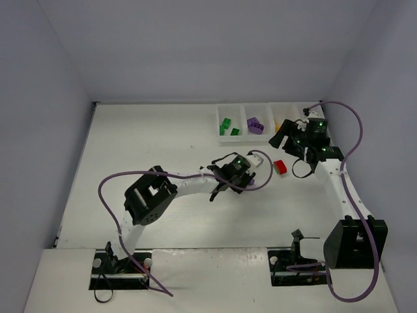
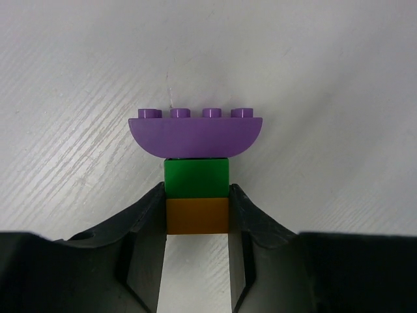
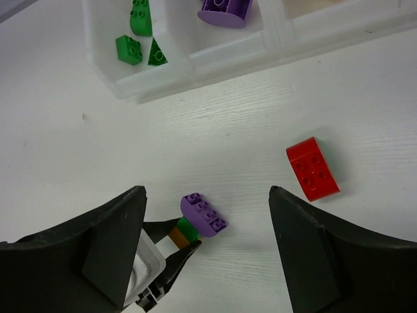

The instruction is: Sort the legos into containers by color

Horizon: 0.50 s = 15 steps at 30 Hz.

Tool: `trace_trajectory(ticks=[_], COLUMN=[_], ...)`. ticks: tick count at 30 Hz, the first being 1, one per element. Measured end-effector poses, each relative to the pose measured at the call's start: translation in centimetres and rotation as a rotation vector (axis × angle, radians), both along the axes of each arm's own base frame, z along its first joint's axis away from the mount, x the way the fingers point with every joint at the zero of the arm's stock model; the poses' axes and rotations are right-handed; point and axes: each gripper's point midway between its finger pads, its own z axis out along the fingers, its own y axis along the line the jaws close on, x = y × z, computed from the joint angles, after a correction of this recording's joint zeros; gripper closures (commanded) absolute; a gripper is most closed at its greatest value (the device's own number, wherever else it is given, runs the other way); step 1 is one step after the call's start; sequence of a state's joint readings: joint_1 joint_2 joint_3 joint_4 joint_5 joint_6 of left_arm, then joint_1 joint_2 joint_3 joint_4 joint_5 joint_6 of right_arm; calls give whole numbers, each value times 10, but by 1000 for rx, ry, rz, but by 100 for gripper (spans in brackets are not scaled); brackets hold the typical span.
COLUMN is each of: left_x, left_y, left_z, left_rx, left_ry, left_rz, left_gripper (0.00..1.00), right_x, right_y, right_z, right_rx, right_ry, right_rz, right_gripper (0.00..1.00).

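A clump of three legos lies on the table: a curved purple brick [image 2: 197, 132] joined to a green one [image 2: 196, 177] and an orange one [image 2: 197, 216]. My left gripper [image 2: 197, 210] is shut on the clump's orange and green end. In the top view it sits mid-table [image 1: 245, 178]. The right wrist view looks down on the clump [image 3: 202, 215]. My right gripper [image 3: 206, 190] hangs open above it, holding nothing. A red brick [image 3: 313, 168] lies loose to the right. The white containers [image 3: 215, 60] hold green legos [image 3: 139, 17] in one compartment and a purple lego [image 3: 225, 10] in the one beside it.
The tray [image 1: 244, 137] stands at the back right of the table, with the right arm's wrist [image 1: 316, 130] over its right end. The red brick [image 1: 281, 167] lies between the two grippers. Grey walls close in the table on three sides.
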<state>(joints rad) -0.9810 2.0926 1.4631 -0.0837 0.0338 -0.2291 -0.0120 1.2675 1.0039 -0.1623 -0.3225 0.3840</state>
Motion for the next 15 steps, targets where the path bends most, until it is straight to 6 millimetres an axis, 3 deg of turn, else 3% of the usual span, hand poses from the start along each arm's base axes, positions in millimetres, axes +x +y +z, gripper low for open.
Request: trace_trajectory(ticks=[4, 9, 12, 15], left_x=[-4, -22, -20, -6], left_y=[14, 64, 85, 99], left_z=[1, 13, 46, 96], left_rx=[-1, 23, -31, -128], left_ry=[-50, -133, -214, -330], left_rz=[-20, -68, -89, -74], left_gripper=[100, 100, 100, 100], right_x=[-2, -6, -8, -12], right_y=[6, 37, 64, 102], right_z=[1, 1, 2, 4], right_rx=[10, 71, 129, 178], right_ry=[-1, 18, 43, 67], right_rz=[32, 163, 277, 420], right_gripper=[28, 28, 28, 28])
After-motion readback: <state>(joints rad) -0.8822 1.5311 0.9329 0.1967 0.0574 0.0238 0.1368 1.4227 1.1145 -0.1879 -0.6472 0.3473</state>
